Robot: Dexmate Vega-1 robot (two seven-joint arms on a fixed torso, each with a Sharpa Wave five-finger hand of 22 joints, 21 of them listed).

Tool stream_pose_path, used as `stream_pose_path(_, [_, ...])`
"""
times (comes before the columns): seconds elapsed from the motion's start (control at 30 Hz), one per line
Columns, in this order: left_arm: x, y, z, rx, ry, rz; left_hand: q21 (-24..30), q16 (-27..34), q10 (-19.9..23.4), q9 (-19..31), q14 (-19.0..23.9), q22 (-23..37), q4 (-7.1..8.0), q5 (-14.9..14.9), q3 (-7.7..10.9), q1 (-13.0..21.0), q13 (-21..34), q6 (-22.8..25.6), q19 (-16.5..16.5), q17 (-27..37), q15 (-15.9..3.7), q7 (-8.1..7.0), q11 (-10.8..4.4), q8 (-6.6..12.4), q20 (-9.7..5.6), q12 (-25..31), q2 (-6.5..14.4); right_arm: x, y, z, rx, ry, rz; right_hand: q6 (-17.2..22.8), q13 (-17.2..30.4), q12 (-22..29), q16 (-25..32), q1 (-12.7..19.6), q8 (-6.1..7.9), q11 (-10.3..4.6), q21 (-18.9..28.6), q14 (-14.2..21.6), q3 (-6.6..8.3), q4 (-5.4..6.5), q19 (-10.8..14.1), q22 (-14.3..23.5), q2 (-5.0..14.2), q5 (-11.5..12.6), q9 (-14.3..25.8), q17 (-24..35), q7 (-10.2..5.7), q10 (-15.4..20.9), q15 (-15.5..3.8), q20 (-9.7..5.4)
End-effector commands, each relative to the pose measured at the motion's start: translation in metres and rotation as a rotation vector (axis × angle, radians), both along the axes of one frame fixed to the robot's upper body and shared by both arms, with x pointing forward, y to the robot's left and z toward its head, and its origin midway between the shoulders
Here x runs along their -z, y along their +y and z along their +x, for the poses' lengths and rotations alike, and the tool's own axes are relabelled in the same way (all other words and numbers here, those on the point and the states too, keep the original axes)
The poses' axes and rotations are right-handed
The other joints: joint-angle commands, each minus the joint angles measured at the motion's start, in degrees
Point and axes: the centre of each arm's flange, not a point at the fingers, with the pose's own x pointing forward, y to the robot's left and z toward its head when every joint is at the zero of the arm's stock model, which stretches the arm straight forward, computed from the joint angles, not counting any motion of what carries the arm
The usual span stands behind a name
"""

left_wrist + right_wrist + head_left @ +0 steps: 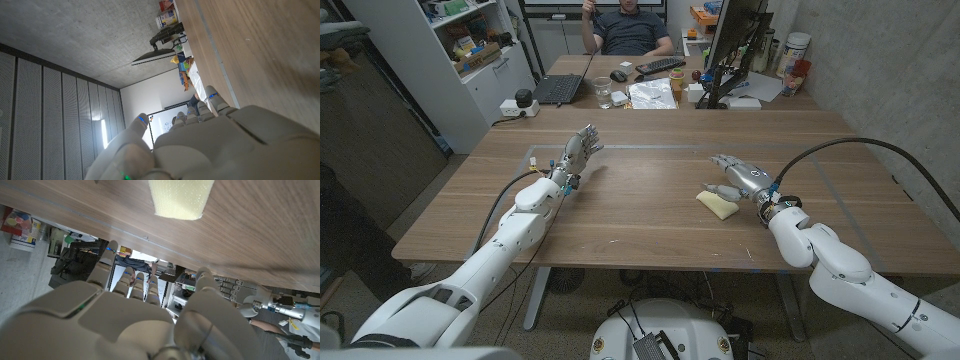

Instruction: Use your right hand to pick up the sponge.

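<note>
Closest to my head camera, my right hand (738, 178) hangs over the table (650, 225) with its fingers spread and nothing in them. Just beside it lies the sponge (717, 204), a pale yellow block resting on the wood on the side toward my left arm. From the right wrist, the sponge (180, 199) sits on the wood apart from my fingers (145, 282), which reach out without touching it. Whether the thumb brushes the sponge I cannot tell from the head view.

Well apart, across the table, my left hand (578, 152) is raised on its arm, fingers loosely apart and holding nothing; the left wrist view shows its little-finger edge toward the wood.

Farther back, a second table carries a laptop (561, 88), a keyboard (660, 66), a glass (604, 95) and a monitor (735, 40), and a person (632, 28) sits behind it.
</note>
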Motion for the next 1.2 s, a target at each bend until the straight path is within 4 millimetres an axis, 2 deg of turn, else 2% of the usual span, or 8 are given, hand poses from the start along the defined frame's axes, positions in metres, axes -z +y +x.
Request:
stream_pose_path(0.03, [-0.004,-0.001,0.002,0.021,-0.012,-0.007,-0.17,0.06,-0.11,0.33,-0.19,0.22,-0.04,0.15,-0.05,-0.39,0.18,-0.07,0.36,0.1,0.25,-0.11,0.16,0.3,-0.2,0.29,3.21,0.014,-0.002,0.007,0.037,0.049,-0.004,-0.09,0.31,0.05,-0.04,0.8,-0.01,-0.11,-0.41,-0.29,0.15,-0.43,-0.06,0.26,0.16,0.28,0.15,0.25,-0.17,-0.57,0.13,0.21])
stream_pose_path(0.53, [-0.007,0.0,0.005,0.025,-0.005,-0.014,-0.4,0.07,-0.09,0.34,-0.15,0.23,0.0,0.17,-0.1,-0.44,0.18,0.1,0.42,0.1,0.36,-0.08,0.17,0.35,-0.12,0.29,3.21,0.033,0.006,0.012,0.021,0.109,0.014,0.29,0.32,0.18,-0.15,1.31,0.25,0.04,-0.75,-0.78,0.08,-0.53,-0.38,0.26,-0.03,0.38,0.17,0.27,-0.1,-0.7,0.21,0.27])
stream_pose_path(1.2, [-0.009,0.001,0.006,0.021,-0.011,-0.008,-0.68,0.06,-0.04,0.34,-0.13,0.25,0.07,0.19,-0.21,-0.54,0.18,0.61,0.51,0.11,0.27,-0.21,0.24,0.5,-0.17,0.3,3.2,0.04,0.01,0.015,0.012,0.142,0.011,1.23,0.32,0.55,0.08,2.11,0.66,0.15,-0.61,-0.46,0.03,-0.6,0.66,0.3,-0.11,0.59,0.21,0.27,0.38,-0.13,0.26,0.02])
